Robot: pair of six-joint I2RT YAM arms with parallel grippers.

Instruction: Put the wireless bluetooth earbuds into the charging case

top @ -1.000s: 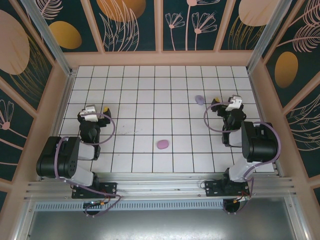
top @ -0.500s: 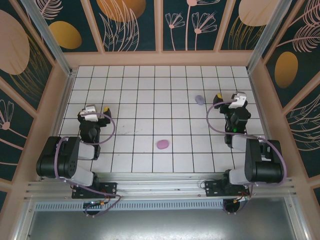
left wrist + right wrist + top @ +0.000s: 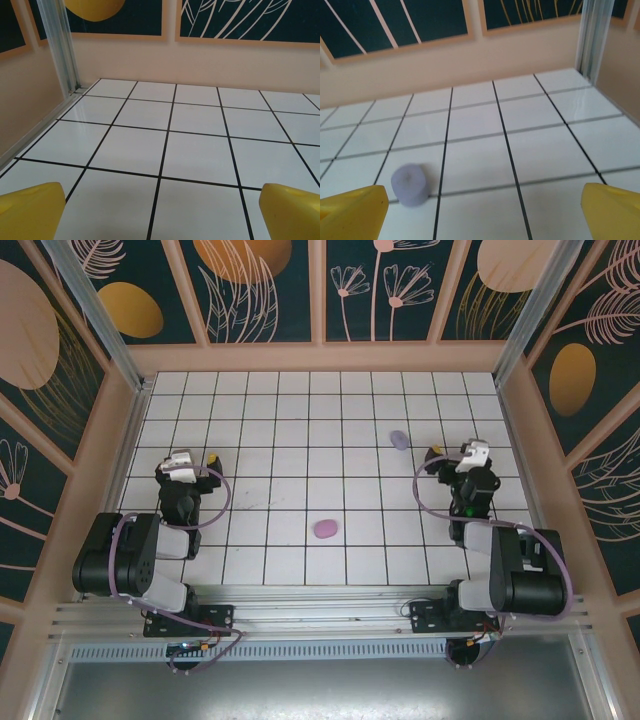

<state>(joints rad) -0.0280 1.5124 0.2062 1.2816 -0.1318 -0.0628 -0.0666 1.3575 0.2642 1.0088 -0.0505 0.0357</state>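
White tiled table (image 3: 260,440) carrying two small oval cases.

The table top is a grid of glossy white square tiles parted by thin black lines, and a low peach-coloured wall bounds it at the back and along both sides. A lavender case (image 3: 400,439) lies flat right of centre in the far half; in the right wrist view it appears as a stubby rounded shape resting close to a grid line, its outline blurred. A pink case (image 3: 325,528) lies flat near the middle of the table, toward the near edge, and covers a small part of one tile. The two cases sit well apart, each touching only the tiles beneath it.
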